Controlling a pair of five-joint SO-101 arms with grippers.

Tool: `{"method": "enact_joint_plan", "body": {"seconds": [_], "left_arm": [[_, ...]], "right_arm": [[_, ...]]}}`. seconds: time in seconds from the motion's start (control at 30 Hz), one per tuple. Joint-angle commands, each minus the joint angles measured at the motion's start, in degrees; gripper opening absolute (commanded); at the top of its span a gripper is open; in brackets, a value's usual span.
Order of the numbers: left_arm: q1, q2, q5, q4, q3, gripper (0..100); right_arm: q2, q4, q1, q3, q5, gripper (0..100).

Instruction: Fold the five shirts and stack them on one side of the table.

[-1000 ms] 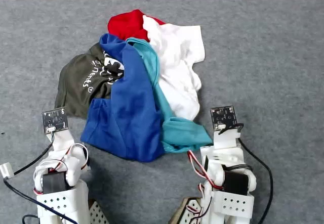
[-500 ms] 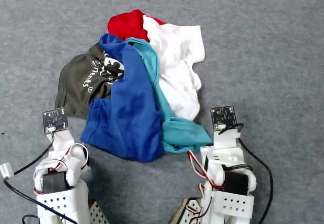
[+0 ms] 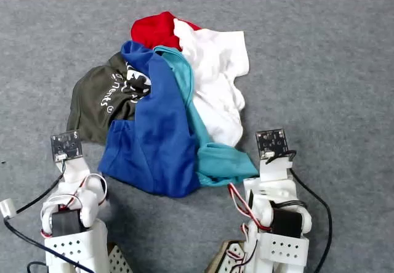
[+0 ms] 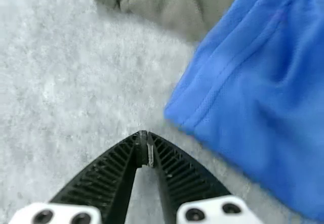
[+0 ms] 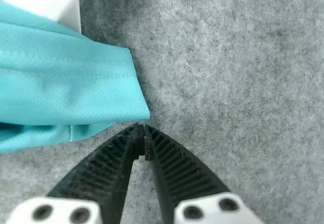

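Left wrist view, left jaws: together, the ribbed black tips meeting with nothing between them. They hang over bare grey tabletop (image 4: 66, 82), near the closest corner of the blue shirt (image 4: 253, 107) and apart from it.
Right wrist view, right jaws: together and empty, tips meeting. They are over the tabletop just beside the hem corner of the teal shirt (image 5: 55, 92); whether they touch the cloth cannot be told.
Left arm (image 3: 69, 199): at the near edge of the tabletop on the left side, its wrist near the blue shirt's closest left corner.
Right arm (image 3: 274, 193): at the near edge on the right side, its wrist just beside the bunched near end of the teal shirt.
Shirt pile (image 3: 184, 88): five shirts, all unfolded, heaped and overlapping around the middle of the tabletop. None is folded or set to one side.
Blue shirt: nearest and largest in sight. It lies on top, running from the near left of the heap up toward its middle and covering part of its neighbours.
Teal shirt: a narrow strip between blue and white that widens into a crumpled end at the near right.
Olive shirt (image 3: 92, 100): on the left side of the heap, white print facing up, partly under the blue one.
White shirt (image 3: 215, 82): on the right side, crumpled, touching the teal strip.
Red shirt (image 3: 154, 29): farthest away, bunched, with the white and blue shirts over its near edge.
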Motion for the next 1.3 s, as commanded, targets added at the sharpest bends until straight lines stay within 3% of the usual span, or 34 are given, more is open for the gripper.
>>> {"method": "enact_joint_plan", "body": {"seconds": [0.0,0.17,0.33,0.43,0.6,0.67,0.93,1.27], "left_arm": [[-2.2,-0.8,0.0,-18.3,-0.3,2],[-4.0,-0.8,0.1,-42.5,-0.9,2],[-2.5,-0.7,0.3,-53.5,-2.8,2],[-0.5,-0.7,0.5,-49.5,-8.4,2],[8.8,-0.2,6.1,-27.0,-18.1,2],[12.7,1.6,7.6,-21.8,-20.2,2],[14.4,24.4,12.7,-21.4,-27.2,2],[14.4,69.4,15.8,-20.8,-55.4,2]], "right_arm": [[-5.8,0.2,-0.6,0.1,-0.4,0.5],[-5.8,0.2,-0.6,0.1,-0.4,0.5],[-5.8,0.2,-0.6,0.1,-0.4,0.5],[-5.8,0.2,-0.6,0.1,-0.4,0.5],[-5.8,0.2,-0.6,0.1,-0.4,0.5],[-5.8,0.2,-0.6,0.1,-0.4,0.5],[-5.8,0.2,-0.6,0.1,-0.4,0.5],[-5.8,0.2,-0.6,0.1,-0.4,0.5]]}}
